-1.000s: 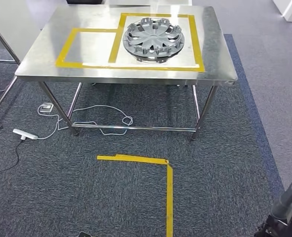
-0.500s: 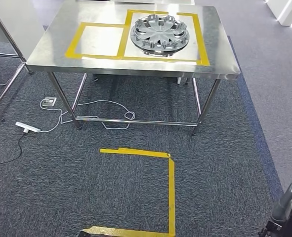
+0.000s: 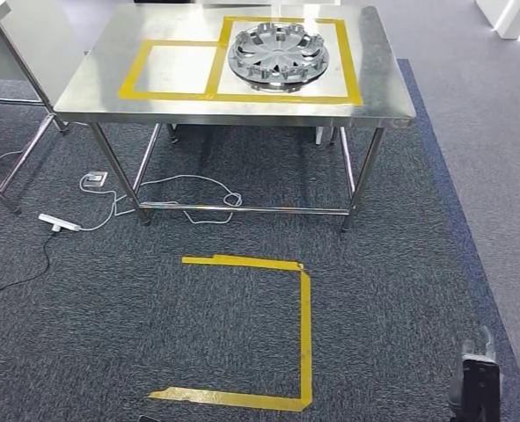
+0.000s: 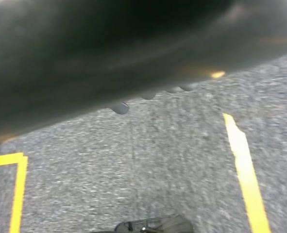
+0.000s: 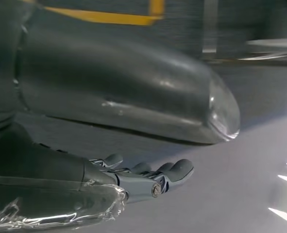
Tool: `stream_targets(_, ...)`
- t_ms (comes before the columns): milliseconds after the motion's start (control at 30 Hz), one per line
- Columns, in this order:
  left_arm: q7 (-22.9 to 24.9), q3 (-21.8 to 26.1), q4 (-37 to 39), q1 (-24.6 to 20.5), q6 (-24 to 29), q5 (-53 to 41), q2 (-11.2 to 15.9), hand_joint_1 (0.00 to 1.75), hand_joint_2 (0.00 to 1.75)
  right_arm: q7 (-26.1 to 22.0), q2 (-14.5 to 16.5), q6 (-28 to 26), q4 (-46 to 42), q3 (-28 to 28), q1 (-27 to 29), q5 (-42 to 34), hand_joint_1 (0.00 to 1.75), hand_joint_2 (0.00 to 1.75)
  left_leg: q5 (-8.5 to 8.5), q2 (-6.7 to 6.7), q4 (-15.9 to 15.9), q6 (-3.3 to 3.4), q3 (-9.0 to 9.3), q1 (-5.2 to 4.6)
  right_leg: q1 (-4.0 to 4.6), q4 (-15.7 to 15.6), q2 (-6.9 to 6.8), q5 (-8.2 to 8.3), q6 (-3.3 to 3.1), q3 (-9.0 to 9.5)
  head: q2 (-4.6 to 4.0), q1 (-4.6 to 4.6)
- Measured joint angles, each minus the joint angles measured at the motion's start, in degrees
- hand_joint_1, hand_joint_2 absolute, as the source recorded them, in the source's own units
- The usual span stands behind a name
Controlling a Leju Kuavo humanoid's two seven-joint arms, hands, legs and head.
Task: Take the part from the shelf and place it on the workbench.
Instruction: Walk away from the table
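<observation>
Part (image 3: 278,55): silver-grey wheel cover with spokes and a notched rim, lying flat on the steel workbench (image 3: 98,83). Sits inside the right-hand yellow-taped rectangle at the far side of the top, slightly left of that box's centre. Nothing touching it.

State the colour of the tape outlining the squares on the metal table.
Yellow tape on the metal table, clearest in the head view.

no legible text, no labels, no brand marks, no numbers or signs
</observation>
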Motion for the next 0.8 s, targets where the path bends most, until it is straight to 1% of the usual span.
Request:
stream_targets(33, 0.05, 0.23, -0.01, 0.07, 0.16, 0.01, -0.03, 0.00, 0.00, 0.73, 0.55, 0.50, 3.65, -2.18, -0.67, 0.40, 0.00, 0.00, 1.01, -0.52, -3.76, -0.09, 2.60, 0.16, -0.11, 0.49, 0.14, 0.11, 0.24, -0.50, 0.00, -0.01)
stream_targets(67, 0.11, 0.50, -0.01, 0.19, 0.34, 0.02, -0.09, 0.00, 0.00, 1.65, 1.04, 0.83, 7.45, -4.44, -1.41, 0.76, 0.00, 0.00, 1.67, -1.16, -7.37, -0.04, 4.93, 0.28, -0.15, 1.07, 0.34, 0.22, 0.51, -1.09, 0.00, 0.03)
stream_targets(100, 0.17, 0.79, -0.02, 0.34, 0.56, 0.04, -0.17, 0.00, 0.00, 2.86, 1.51, 0.91, 11.12, -6.49, -2.09, 1.03, 0.00, 0.00, 1.72, -1.70, -9.77, 0.11, 6.36, 0.32, -0.14, 1.55, 0.57, 0.33, 0.80, -1.58, 0.00, 0.03)
stream_targets(133, 0.22, 1.06, -0.02, 0.54, 0.77, 0.11, -0.25, 0.00, 0.00, 4.28, 1.90, 0.78, 14.47, -8.20, -2.59, 1.24, 0.00, 0.00, 1.42, -2.03, -10.87, 0.36, 6.89, 0.31, -0.10, 1.90, 0.82, 0.47, 1.10, -1.99, 0.00, 0.06)
stream_targets(167, 0.25, 1.30, -0.02, 0.78, 0.95, 0.21, -0.32, 0.00, 0.00, 5.79, 2.25, 0.52, 17.29, -9.42, -2.73, 1.39, 0.00, 0.00, 1.34, -1.89, -11.09, 0.71, 6.84, 0.20, -0.10, 2.11, 1.15, 0.68, 1.44, -2.21, 0.00, 0.11)
stream_targets(200, 0.28, 1.55, -0.02, 1.00, 1.11, 0.33, -0.42, 0.00, 0.00, 7.51, 2.55, 0.01, 19.62, -10.11, -2.55, 1.30, 0.00, 0.00, 1.38, -1.46, -11.26, 1.16, 6.72, 0.23, -0.14, 2.21, 1.48, 0.80, 1.73, -2.31, 0.00, 0.05)
stream_targets(233, 0.29, 1.81, -0.02, 1.14, 1.24, 0.45, -0.49, 0.00, 0.00, 9.48, 2.75, -0.78, 21.41, -10.23, -2.11, 0.85, 0.00, 0.00, 1.56, -0.99, -11.43, 1.63, 6.66, 0.28, -0.21, 2.61, 1.64, 0.53, 2.01, -2.72, 0.00, 0.10)
stream_targets(267, 0.31, 2.09, -0.02, 1.19, 1.34, 0.53, -0.54, 0.00, 0.00, 11.92, 2.96, -2.01, 22.78, -9.72, -1.48, -0.13, 0.00, 0.00, 1.81, -0.57, -11.57, 2.11, 6.56, 0.36, -0.31, 3.82, 1.62, -0.39, 2.31, -3.44, 0.00, 0.23)
stream_targets(300, 0.31, 2.37, -0.03, 1.20, 1.43, 0.57, -0.59, 0.00, 0.00, 15.00, 3.18, -3.64, 23.80, -8.62, -0.72, -1.70, 0.00, 0.00, 2.06, -0.10, -11.70, 2.53, 6.39, 0.45, -0.43, 6.36, 1.49, -2.00, 2.58, -4.69, 0.00, 0.38)
stream_targets(367, 0.32, 2.80, -0.04, 1.24, 1.49, 0.56, -0.55, 0.00, 0.00, 20.40, 3.50, -6.58, 24.86, -5.37, 1.07, -4.59, 0.00, 0.00, 2.37, 0.78, -11.66, 2.93, 5.89, 0.36, -0.72, 13.86, 1.12, -5.86, 3.13, -8.03, 0.00, 0.72)
stream_targets(400, 0.32, 2.99, -0.04, 1.34, 1.49, 0.48, -0.51, 0.00, 0.00, 22.08, 3.55, -7.26, 25.06, -3.67, 1.95, -5.27, 0.00, 0.00, 2.49, 1.36, -11.63, 2.97, 5.67, 0.30, -0.86, 17.09, 1.05, -7.00, 3.33, -9.34, 0.00, 0.74)
stream_targets(433, 0.33, 3.20, -0.04, 1.45, 1.48, 0.31, -0.47, 0.00, 0.00, 22.77, 3.55, -7.24, 25.27, -2.37, 2.57, -5.16, 0.00, 0.00, 2.58, 1.97, -11.62, 2.94, 5.53, 0.27, -0.97, 18.49, 0.99, -7.14, 3.47, -9.77, 0.00, 0.72)
stream_targets(467, 0.33, 3.41, -0.04, 1.53, 1.45, 0.13, -0.44, 0.00, 0.00, 23.05, 3.55, -6.78, 25.54, -1.41, 2.97, -4.64, 0.00, 0.00, 2.65, 2.64, -11.60, 2.87, 5.44, 0.26, -1.08, 17.66, 0.81, -6.29, 3.58, -9.02, 0.00, 0.73)
stream_targets(500, 0.33, 3.60, -0.04, 1.55, 1.40, -0.05, -0.44, 0.00, 0.00, 23.05, 3.56, -6.11, 25.83, -0.86, 3.11, -3.92, 0.00, 0.00, 2.71, 3.27, -11.60, 2.77, 5.44, 0.26, -1.20, 14.62, 0.40, -4.70, 3.63, -7.10, 0.00, 0.72)
stream_targets(533, 0.33, 3.75, -0.06, 1.50, 1.33, -0.18, -0.45, 0.00, 0.00, 22.87, 3.56, -5.40, 26.12, -0.58, 3.06, -3.13, 0.00, 0.00, 2.76, 3.85, -11.58, 2.61, 5.52, 0.23, -1.31, 10.33, -0.51, -3.18, 3.70, -4.52, 0.00, 0.72)
stream_targets(567, 0.33, 3.87, -0.09, 1.44, 1.27, -0.23, -0.46, 0.00, 0.00, 22.63, 3.59, -4.72, 26.41, -0.40, 2.88, -2.41, 0.00, 0.00, 2.75, 4.31, -11.52, 2.32, 5.53, 0.12, -1.29, 6.34, -1.40, -2.10, 3.58, -2.24, 0.00, 0.72)
stream_targets(600, 0.32, 3.97, -0.13, 1.39, 1.23, -0.33, -0.46, 0.00, 0.00, 22.38, 3.60, -4.17, 26.70, -0.27, 2.68, -1.79, 0.00, 0.00, 2.77, 4.70, -11.49, 1.97, 5.53, 0.02, -1.21, 3.58, -2.03, -1.55, 3.30, -0.80, 0.00, 0.63)
stream_targets(633, 0.31, 4.05, -0.17, 1.34, 1.18, -0.42, -0.45, 0.00, 0.00, 22.16, 3.61, -3.68, 27.01, -0.20, 2.53, -1.16, 0.00, 0.00, 2.79, 5.02, -11.46, 1.56, 5.54, -0.06, -1.06, 2.21, -2.34, -1.50, 2.93, -0.23, 0.00, 0.55)
stream_targets(700, 0.29, 4.22, -0.28, 1.28, 1.10, -0.64, -0.50, 0.00, 0.00, 21.95, 3.61, -2.88, 27.66, -0.23, 2.56, 0.03, 0.00, 0.00, 2.92, 5.52, -11.52, 0.78, 5.60, 0.09, -0.73, 2.01, -1.66, -1.35, 1.95, -0.59, 0.00, 0.42)
stream_targets(733, 0.30, 4.31, -0.34, 1.26, 1.06, -0.78, -0.55, 0.00, 0.00, 21.94, 3.61, -2.55, 27.96, -0.27, 2.68, 0.59, 0.00, 0.00, 2.66, 5.16, -11.29, 0.39, 5.55, 0.26, -0.70, 1.92, -1.31, -1.15, 1.52, -0.54, 0.00, 0.40)
stream_targets(767, 0.31, 4.42, -0.39, 1.29, 1.04, -0.91, -0.59, 0.00, 0.00, 21.99, 3.64, -2.18, 28.22, -0.30, 2.75, 1.09, 0.00, 0.00, 1.75, 4.24, -10.39, 0.09, 5.22, 0.39, -0.69, 1.81, -0.97, -0.88, 1.08, -0.53, 0.00, 0.38)
stream_targets(800, 0.36, 4.54, -0.41, 1.38, 1.04, -1.03, -0.61, 0.00, 0.00, 22.07, 3.66, -1.78, 28.44, -0.32, 2.74, 1.58, 0.00, 0.00, 0.13, 3.05, -8.43, -0.08, 4.41, 0.46, -0.71, 1.69, -0.57, -0.56, 0.65, -0.54, 0.00, 0.33)
